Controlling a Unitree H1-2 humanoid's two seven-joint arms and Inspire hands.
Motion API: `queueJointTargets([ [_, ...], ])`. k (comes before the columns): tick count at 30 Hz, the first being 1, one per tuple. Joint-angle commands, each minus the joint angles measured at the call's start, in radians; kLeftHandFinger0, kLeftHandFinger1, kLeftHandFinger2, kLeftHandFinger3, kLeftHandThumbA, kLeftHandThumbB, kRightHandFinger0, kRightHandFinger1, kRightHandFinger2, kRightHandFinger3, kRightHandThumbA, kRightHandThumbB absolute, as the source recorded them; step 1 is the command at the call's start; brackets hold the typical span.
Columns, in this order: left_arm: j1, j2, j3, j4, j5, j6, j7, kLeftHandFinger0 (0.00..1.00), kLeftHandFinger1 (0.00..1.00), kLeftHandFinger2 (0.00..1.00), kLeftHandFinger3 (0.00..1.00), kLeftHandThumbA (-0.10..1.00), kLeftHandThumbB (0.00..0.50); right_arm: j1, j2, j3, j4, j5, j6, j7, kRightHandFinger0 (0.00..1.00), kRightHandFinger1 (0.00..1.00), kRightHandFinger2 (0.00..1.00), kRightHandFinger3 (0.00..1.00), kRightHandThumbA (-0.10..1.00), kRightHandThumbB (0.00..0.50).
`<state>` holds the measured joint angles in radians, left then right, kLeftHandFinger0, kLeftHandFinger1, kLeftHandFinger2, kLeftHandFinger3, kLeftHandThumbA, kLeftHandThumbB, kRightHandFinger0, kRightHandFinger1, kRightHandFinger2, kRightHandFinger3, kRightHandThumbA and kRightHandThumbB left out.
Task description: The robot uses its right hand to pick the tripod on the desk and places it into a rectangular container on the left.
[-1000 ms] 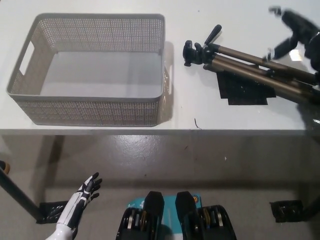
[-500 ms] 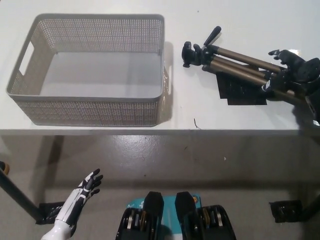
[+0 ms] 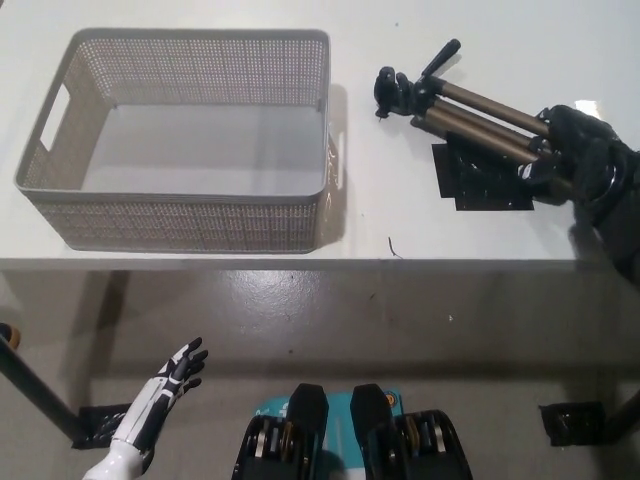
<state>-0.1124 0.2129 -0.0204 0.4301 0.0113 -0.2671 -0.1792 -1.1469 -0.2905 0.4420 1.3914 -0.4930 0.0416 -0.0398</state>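
Item: tripod (image 3: 470,108), folded, brown legs with a black head and handle; lay on the white tabletop (image 3: 400,215) at the right, head pointing toward the basket, legs running back under the right hand, partly over a patch of black tape (image 3: 480,185). Item: basket (image 3: 190,140), rectangular, pale perforated walls with cut-out handles, stood at the left of the tabletop, well apart from the tripod; nothing showed inside it. Progress: judged early, at the grasp. The tripod was not yet in the basket; whether it had left the tabletop could not be told. Left to do: lift, carry leftward over the near wall of the basket, lower and let go. Right hand (image 3: 578,150), black: entered from the right edge, wrapped around the tripod's legs near their far end, fingers closed over them, holding the tripod. Left hand (image 3: 165,388), white: rested low at the lower left, below the tabletop edge, fingers spread, holding nothing.
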Motion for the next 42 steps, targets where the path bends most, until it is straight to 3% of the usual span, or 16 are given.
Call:
queueJointTargets([
  [1, -0.023, 0.015, -0.009, -0.023, 0.007, -0.04, -0.011, 1.0, 1.0, 1.0, 1.0, 1.0, 0.5, 0.029, -0.003, 0.015, 0.014, -0.024, -0.084, -0.179, 0.14, 0.63, 0.92, 0.87, -0.1, 0.198],
  [8, -0.022, 0.016, -0.011, -0.019, 0.0, -0.04, -0.017, 1.0, 1.0, 1.0, 1.0, 1.0, 0.5, 0.023, -0.01, 0.013, 0.015, -0.017, -0.122, -0.207, 0.14, 0.67, 0.98, 0.9, -0.1, 0.2],
  [11, -0.021, 0.018, -0.01, -0.016, -0.004, -0.048, -0.021, 1.0, 1.0, 1.0, 1.0, 1.0, 0.5, 0.011, -0.018, 0.009, 0.008, -0.015, -0.141, -0.225, 0.15, 0.68, 1.0, 0.98, -0.1, 0.195],
  [13, -0.024, 0.018, -0.007, -0.006, -0.01, -0.062, -0.025, 1.0, 1.0, 1.0, 1.0, 1.0, 0.5, -0.001, -0.03, 0.0, -0.006, -0.01, -0.183, -0.262, 0.11, 0.57, 0.94, 0.95, -0.1, 0.199],
  [14, -0.023, 0.018, -0.007, -0.013, -0.008, -0.057, -0.024, 1.0, 1.0, 1.0, 1.0, 1.0, 0.5, -0.021, -0.039, -0.011, -0.012, 0.0, -0.2, -0.27, 0.11, 0.59, 0.97, 0.97, -0.1, 0.169],
  [15, -0.023, 0.017, -0.007, -0.01, -0.002, -0.062, -0.02, 1.0, 1.0, 1.0, 1.0, 1.0, 0.5, -0.043, -0.05, -0.029, -0.026, 0.014, -0.222, -0.286, 0.31, 0.74, 1.0, 0.95, -0.1, 0.164],
  [17, -0.023, 0.017, -0.01, -0.016, -0.001, -0.053, -0.023, 1.0, 1.0, 1.0, 1.0, 1.0, 0.5, -0.081, -0.066, -0.057, -0.069, 0.027, -0.232, -0.288, 0.02, 0.42, 0.8, 0.9, -0.1, 0.148],
  [18, -0.024, 0.014, -0.011, -0.013, 0.002, -0.054, -0.02, 1.0, 1.0, 1.0, 1.0, 1.0, 0.5, -0.094, -0.079, -0.074, -0.119, 0.029, -0.234, -0.293, 0.0, 0.34, 0.77, 0.86, -0.1, 0.144],
  [20, -0.023, 0.014, -0.01, -0.013, 0.002, -0.053, -0.019, 1.0, 1.0, 1.0, 1.0, 1.0, 0.5, -0.125, -0.1, -0.092, -0.172, 0.018, -0.233, -0.282, 0.0, 0.38, 0.84, 0.86, -0.1, 0.135],
  [22, -0.025, 0.015, -0.008, 0.001, 0.001, -0.06, -0.018, 1.0, 1.0, 1.0, 1.0, 1.0, 0.5, -0.15, -0.122, -0.126, -0.246, 0.024, -0.219, -0.265, 0.0, 0.5, 0.94, 0.99, -0.1, 0.129],
  [23, -0.026, 0.015, -0.008, 0.006, -0.001, -0.066, -0.019, 1.0, 1.0, 1.0, 1.0, 1.0, 0.5, -0.173, -0.139, -0.147, -0.311, 0.028, -0.205, -0.243, 0.01, 0.54, 0.93, 1.0, -0.1, 0.147],
  [30, -0.02, 0.017, -0.013, 0.001, 0.01, -0.059, -0.018, 1.0, 1.0, 1.0, 1.0, 1.0, 0.5, -0.22, -0.174, -0.166, -0.494, -0.021, -0.218, -0.225, 0.0, 0.49, 0.83, 1.0, -0.1, 0.154],
  [32, -0.018, 0.021, -0.013, 0.003, 0.013, -0.054, -0.018, 1.0, 1.0, 1.0, 1.0, 1.0, 0.5, -0.24, -0.174, -0.169, -0.553, -0.026, -0.203, -0.199, 0.0, 0.43, 0.79, 0.96, -0.1, 0.151],
  [36, -0.012, 0.023, -0.014, -0.009, 0.013, -0.054, -0.021, 1.0, 1.0, 1.0, 1.0, 1.0, 0.5, -0.263, -0.156, -0.157, -0.68, -0.045, -0.163, -0.143, 0.0, 0.46, 0.84, 0.99, -0.1, 0.109],
  [38, -0.014, 0.024, -0.015, 0.002, 0.001, -0.065, -0.035, 1.0, 1.0, 1.0, 1.0, 1.0, 0.5, -0.272, -0.137, -0.143, -0.733, -0.064, -0.158, -0.126, 0.0, 0.48, 0.85, 1.0, -0.1, 0.142],
  [42, -0.012, 0.022, -0.021, 0.026, 0.002, -0.08, -0.038, 1.0, 1.0, 1.0, 1.0, 1.0, 0.5, -0.277, -0.08, -0.107, -0.835, -0.112, -0.103, -0.077, 0.0, 0.51, 0.86, 1.0, -0.1, 0.148],
])
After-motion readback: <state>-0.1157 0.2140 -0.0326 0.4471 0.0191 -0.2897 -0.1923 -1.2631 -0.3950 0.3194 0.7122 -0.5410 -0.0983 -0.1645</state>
